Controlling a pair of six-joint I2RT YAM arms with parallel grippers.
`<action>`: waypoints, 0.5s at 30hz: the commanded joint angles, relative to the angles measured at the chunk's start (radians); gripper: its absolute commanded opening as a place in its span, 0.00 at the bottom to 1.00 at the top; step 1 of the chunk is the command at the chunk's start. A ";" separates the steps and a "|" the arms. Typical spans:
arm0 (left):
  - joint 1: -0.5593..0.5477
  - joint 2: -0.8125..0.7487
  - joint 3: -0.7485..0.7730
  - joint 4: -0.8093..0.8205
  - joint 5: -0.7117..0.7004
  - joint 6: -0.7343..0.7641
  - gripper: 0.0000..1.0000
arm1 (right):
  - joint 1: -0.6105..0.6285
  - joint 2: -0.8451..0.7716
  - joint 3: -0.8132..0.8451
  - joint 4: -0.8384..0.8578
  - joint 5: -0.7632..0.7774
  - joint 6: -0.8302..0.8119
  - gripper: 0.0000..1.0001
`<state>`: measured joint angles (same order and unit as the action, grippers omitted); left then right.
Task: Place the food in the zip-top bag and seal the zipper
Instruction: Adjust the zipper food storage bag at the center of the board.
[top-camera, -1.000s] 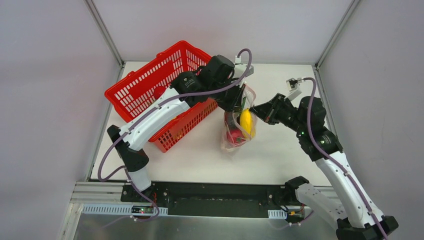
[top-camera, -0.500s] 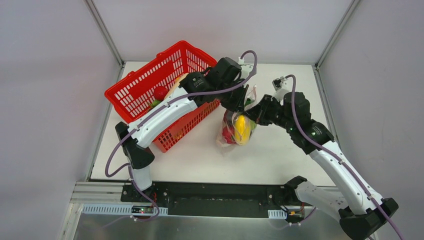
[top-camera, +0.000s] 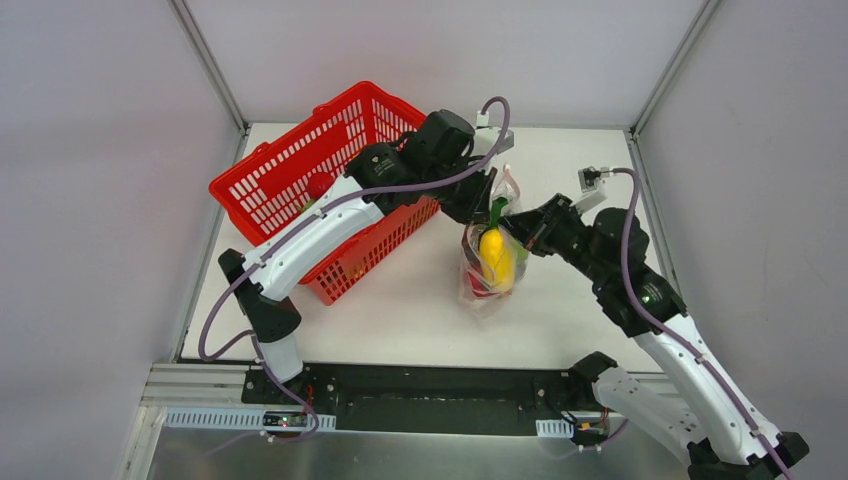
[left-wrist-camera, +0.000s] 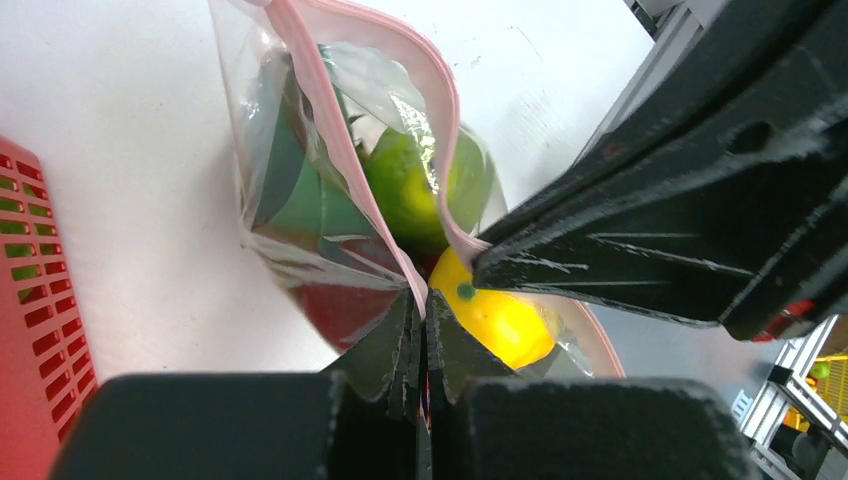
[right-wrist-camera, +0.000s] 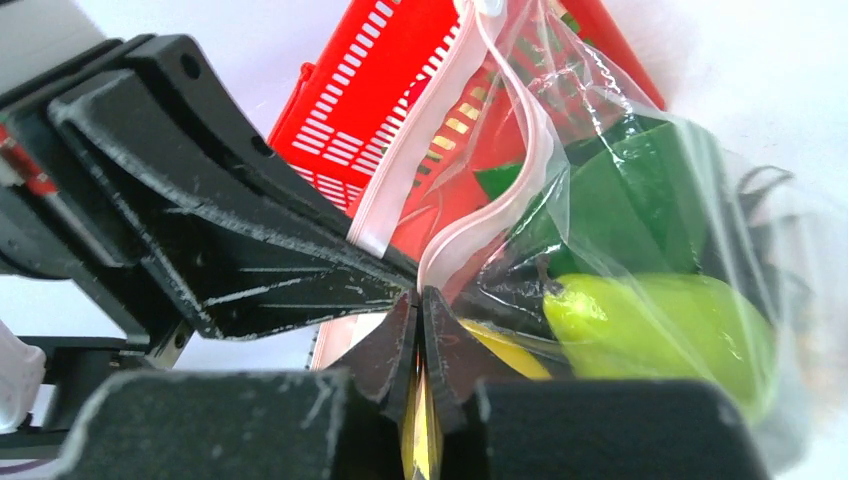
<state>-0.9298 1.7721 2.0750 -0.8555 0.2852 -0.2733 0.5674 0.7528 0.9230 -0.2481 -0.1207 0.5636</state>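
The clear zip-top bag (top-camera: 490, 262) hangs just right of the red basket, held up by both grippers. It holds a yellow piece (top-camera: 494, 256), a red fruit (left-wrist-camera: 340, 310) and green pieces (left-wrist-camera: 415, 195). My left gripper (left-wrist-camera: 420, 300) is shut on the pink zipper (left-wrist-camera: 325, 125) at the bag's mouth. My right gripper (right-wrist-camera: 418, 296) is shut on the same pink zipper (right-wrist-camera: 470, 235), its tips right beside the left gripper's fingers (right-wrist-camera: 250, 250). The mouth gapes open beyond the pinch. In the top view the two grippers meet above the bag, left (top-camera: 480, 205) and right (top-camera: 516, 226).
The red mesh basket (top-camera: 262, 182) stands at the back left with a red fruit (top-camera: 318, 186) and other pieces inside. The left arm reaches over its right side. White table (top-camera: 400, 310) lies in front of the bag. Enclosure walls stand on either side.
The bag with both grippers on it swung left and then back right, a little nearer the front. The right arm pulled back to the right.
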 joint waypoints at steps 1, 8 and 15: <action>-0.010 -0.083 0.009 0.027 0.074 0.031 0.00 | 0.005 0.026 -0.018 0.168 -0.065 0.095 0.06; -0.009 -0.077 0.025 -0.013 -0.067 0.007 0.00 | 0.027 0.129 0.080 0.009 -0.055 0.011 0.05; 0.017 -0.100 -0.070 0.099 0.001 -0.045 0.00 | 0.095 0.219 0.080 -0.120 0.008 -0.029 0.06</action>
<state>-0.9157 1.7195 2.0121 -0.8574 0.2298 -0.2836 0.6277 0.9436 0.9630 -0.2970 -0.1555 0.5625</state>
